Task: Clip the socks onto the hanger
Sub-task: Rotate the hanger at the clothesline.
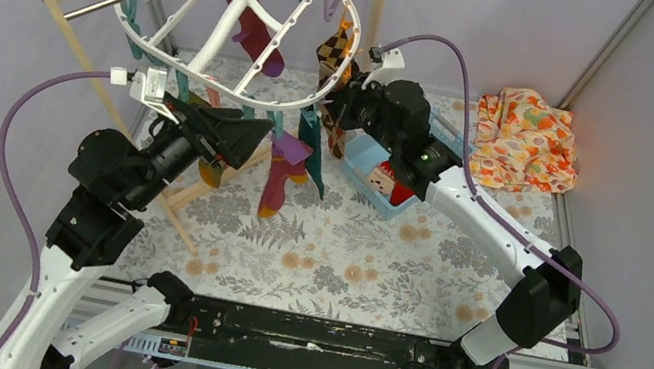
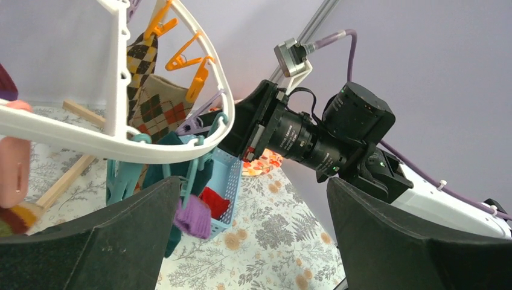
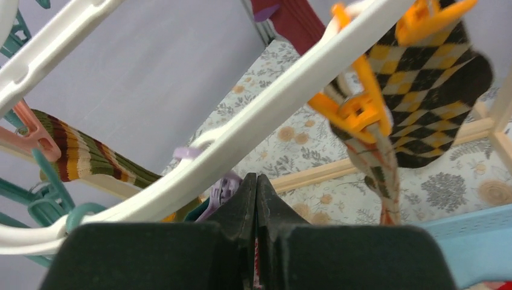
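Note:
The white oval hanger (image 1: pixel 230 20) hangs from the rack's rod with several socks pegged on it: a maroon-purple one (image 1: pixel 262 41), a brown argyle one (image 1: pixel 334 52), a teal one (image 1: pixel 311 146) and a pink-striped one (image 1: pixel 278 181). My left gripper (image 1: pixel 255 136) is open under the hanger's near rim (image 2: pixel 121 145), with nothing between its fingers (image 2: pixel 410 241). My right gripper (image 1: pixel 337 103) is shut just under the rim (image 3: pixel 272 115), beside the argyle sock (image 3: pixel 422 90) on its orange peg (image 3: pixel 356 112). A red sock (image 1: pixel 394 184) lies in the basket.
A blue basket (image 1: pixel 369 164) stands on the floral mat under my right arm. An orange floral cloth (image 1: pixel 524 138) lies at the back right. The wooden rack (image 1: pixel 83 50) stands at the left, its base bar (image 3: pixel 314 175) running along the mat.

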Tool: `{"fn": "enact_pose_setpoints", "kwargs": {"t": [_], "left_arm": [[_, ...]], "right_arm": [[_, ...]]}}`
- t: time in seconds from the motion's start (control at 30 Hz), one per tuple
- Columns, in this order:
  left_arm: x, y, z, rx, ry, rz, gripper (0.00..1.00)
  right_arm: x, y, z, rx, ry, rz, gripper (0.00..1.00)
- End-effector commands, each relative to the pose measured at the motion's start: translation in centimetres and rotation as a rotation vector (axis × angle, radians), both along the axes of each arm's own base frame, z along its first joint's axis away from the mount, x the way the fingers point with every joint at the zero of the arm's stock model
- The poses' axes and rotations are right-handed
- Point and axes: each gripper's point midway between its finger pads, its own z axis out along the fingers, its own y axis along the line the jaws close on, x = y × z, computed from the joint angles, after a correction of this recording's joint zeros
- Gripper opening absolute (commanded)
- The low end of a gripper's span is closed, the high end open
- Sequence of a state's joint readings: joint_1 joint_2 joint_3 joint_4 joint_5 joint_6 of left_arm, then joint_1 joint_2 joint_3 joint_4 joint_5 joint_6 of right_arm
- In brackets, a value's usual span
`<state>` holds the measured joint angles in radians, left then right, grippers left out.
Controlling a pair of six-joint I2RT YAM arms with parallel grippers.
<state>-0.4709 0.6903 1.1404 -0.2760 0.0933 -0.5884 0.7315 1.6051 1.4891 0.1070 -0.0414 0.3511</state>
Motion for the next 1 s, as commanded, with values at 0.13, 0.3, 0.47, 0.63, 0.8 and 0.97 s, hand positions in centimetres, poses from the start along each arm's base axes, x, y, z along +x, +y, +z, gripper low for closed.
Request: {"fn": "enact_pose_setpoints", "kwargs": {"t": [0.13,0.3,0.47,0.63,0.8,0.97], "left_arm": [[-1.5,1.7,2.2,0.003,-0.033,0.046,0.98],[-1.7,2.5,1.9,0.026,-0.035,0.083,0.98],[-1.9,2.8,1.4,0.032,-0.036,0.094,0.99],[-1.4,2.2,0.7,0.030,-0.027,0.076,0.99],[-1.1,1.0,0.4,0.000,-0.015,0.026,0.99],[-1.0,0.3,0.5,-0.026,-0.012,-0.009,0.98]], "right_arm": [[-5.6,3.3,4.2,0.125,-0.100,0.125,0.02],[-7.3,6.2,3.7,0.119,-0.102,0.163,0.02],[-8.6,9.0,2.8,0.105,-0.087,0.190,0.02],[-11.1,11.2,3.0,0.102,-0.091,0.238,0.02],[-13.8,12.4,4.1,0.116,-0.105,0.277,0.02],[-16.3,13.0,3.6,0.109,-0.102,0.306,0.02]]}}
